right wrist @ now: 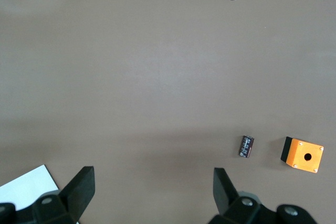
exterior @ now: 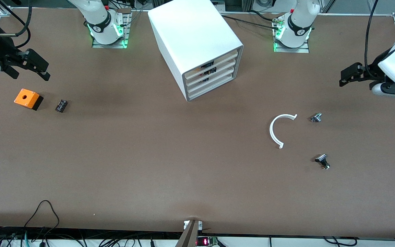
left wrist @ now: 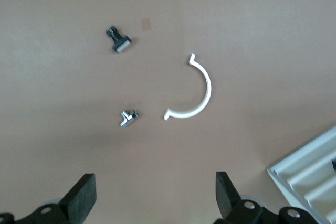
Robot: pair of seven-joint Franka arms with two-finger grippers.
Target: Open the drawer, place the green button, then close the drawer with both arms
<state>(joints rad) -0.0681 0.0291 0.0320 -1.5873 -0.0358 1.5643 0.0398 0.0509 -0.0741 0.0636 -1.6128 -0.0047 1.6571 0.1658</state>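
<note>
Holding dark parts: upper drawers

Both arms are waiting raised at the table ends. Left gripper is hovering over the tabletop at the left arm's end, fingers spread wide, empty. Right gripper is hovering at its own end, likewise open, empty.

An orange box lies beside a black part; a white arc lies near two metal parts.

Brown table: cabinet, orange box, white arc, small parts.
</note>
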